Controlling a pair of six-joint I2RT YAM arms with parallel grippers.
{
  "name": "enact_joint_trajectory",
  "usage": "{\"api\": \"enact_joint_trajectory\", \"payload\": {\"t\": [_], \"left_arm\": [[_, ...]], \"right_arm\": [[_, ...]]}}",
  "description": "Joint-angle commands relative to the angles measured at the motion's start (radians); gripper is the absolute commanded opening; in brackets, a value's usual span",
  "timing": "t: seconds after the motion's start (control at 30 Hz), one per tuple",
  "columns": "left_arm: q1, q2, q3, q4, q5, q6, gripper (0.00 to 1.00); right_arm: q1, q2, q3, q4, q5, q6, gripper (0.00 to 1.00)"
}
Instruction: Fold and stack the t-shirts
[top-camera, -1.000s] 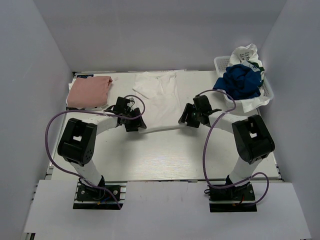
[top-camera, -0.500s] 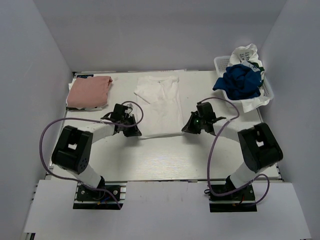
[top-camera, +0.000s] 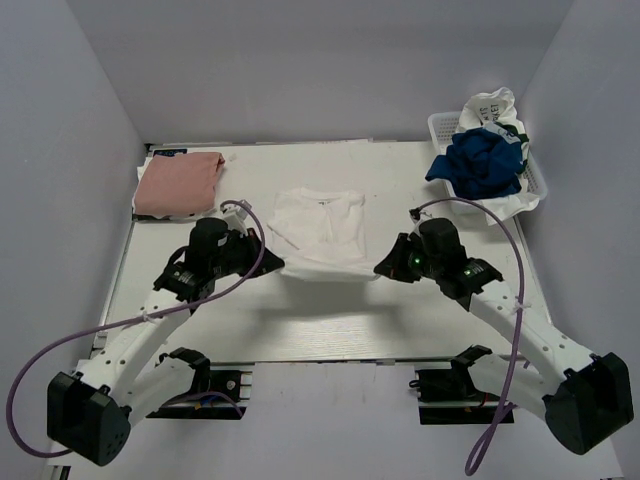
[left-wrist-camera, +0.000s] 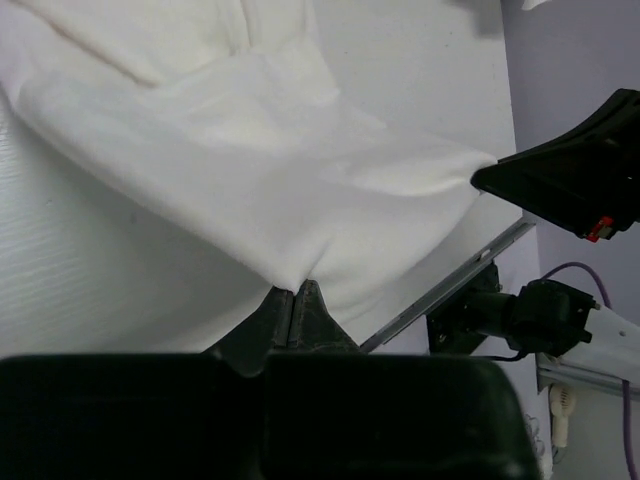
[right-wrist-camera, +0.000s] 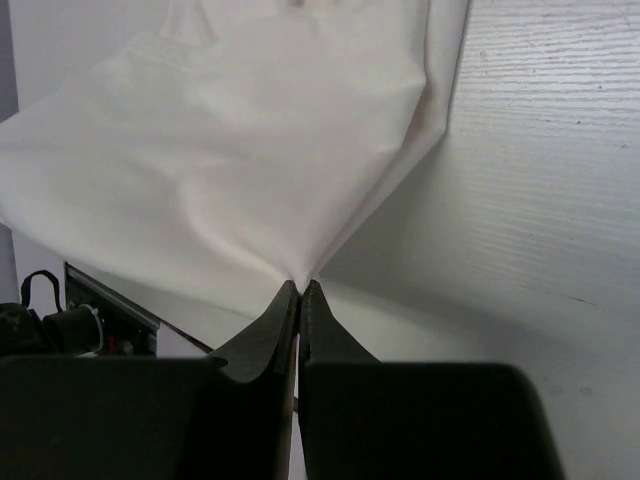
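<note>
A white t-shirt (top-camera: 322, 230) hangs stretched between both grippers above the middle of the table, its far part still on the surface. My left gripper (top-camera: 272, 264) is shut on its near left corner (left-wrist-camera: 292, 282). My right gripper (top-camera: 385, 268) is shut on its near right corner (right-wrist-camera: 303, 278). No print shows on the white cloth. A folded salmon-pink t-shirt (top-camera: 178, 183) lies at the far left. A blue t-shirt (top-camera: 480, 163) and a white one with dark-green print (top-camera: 493, 108) are heaped in the basket at the far right.
The white plastic basket (top-camera: 534, 180) stands at the far right corner against the wall. Purple cables loop from both arms over the near table. The table's near metal edge (left-wrist-camera: 455, 282) runs well to the near side of the hanging cloth. Grey walls close in on three sides.
Both grippers closed on the white t-shirt's near corners, then lifted and pulled them toward the near edge. The shirt slid nearer, and both arms rose higher.
</note>
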Motion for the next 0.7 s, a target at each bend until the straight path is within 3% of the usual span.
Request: {"api": "enact_joint_trajectory", "payload": {"t": [0.0, 0.2, 0.5, 0.67], "left_arm": [[-0.001, -0.014, 0.051, -0.017, 0.008, -0.033, 0.00], [0.012, 0.112, 0.190, -0.008, -0.109, -0.010, 0.00], [0.040, 0.430, 0.457, -0.031, -0.326, 0.009, 0.00], [0.072, 0.573, 0.569, -0.009, -0.356, 0.032, 0.00]], "right_arm": [[0.000, -0.021, 0.102, -0.059, 0.046, -0.021, 0.00], [-0.010, 0.069, 0.221, 0.019, 0.109, -0.010, 0.00], [-0.083, 0.418, 0.476, 0.113, 0.128, -0.051, 0.00], [-0.128, 0.564, 0.653, 0.119, 0.080, -0.062, 0.00]]}}
